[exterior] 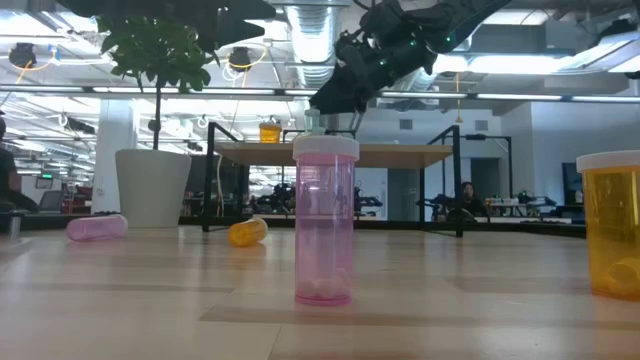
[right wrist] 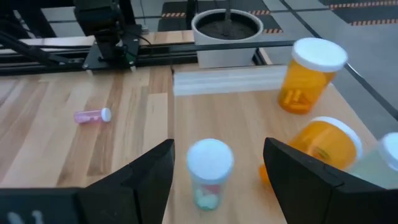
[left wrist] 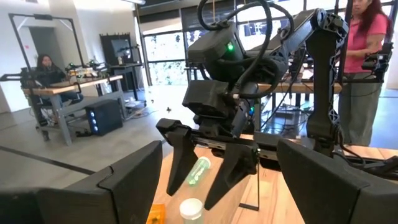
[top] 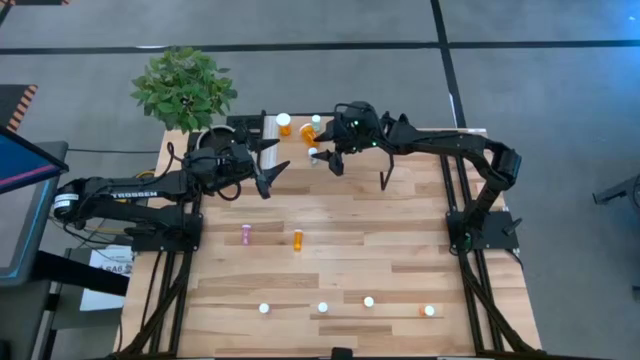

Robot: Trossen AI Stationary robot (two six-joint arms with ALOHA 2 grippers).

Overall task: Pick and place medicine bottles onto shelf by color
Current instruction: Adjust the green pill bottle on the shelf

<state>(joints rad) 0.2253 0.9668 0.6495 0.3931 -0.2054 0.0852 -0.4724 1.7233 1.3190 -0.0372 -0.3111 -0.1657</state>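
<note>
The shelf (right wrist: pixel 236 118), a light wood platform, stands at the table's far edge. A pale teal bottle (right wrist: pixel 210 165) with a white cap stands upright on its near part. My right gripper (right wrist: pixel 217 174) is open, with a finger on either side of that bottle and a gap on both sides. An orange bottle (right wrist: pixel 309 74) (right wrist: pixel 323 146) and another pale bottle (right wrist: pixel 388 162) also stand on the shelf, and a second orange bottle lies on its side there. My left gripper (top: pixel 270 165) hovers open at the shelf's near left corner, holding nothing.
A pink bottle (top: pixel 246 235) and an orange one (top: pixel 298 239) lie at mid-table. Several bottles stand along the near edge, among them a pink one (exterior: pixel 324 220) and an orange one (top: pixel 428 311). A potted plant (top: pixel 185 88) stands at the far left corner.
</note>
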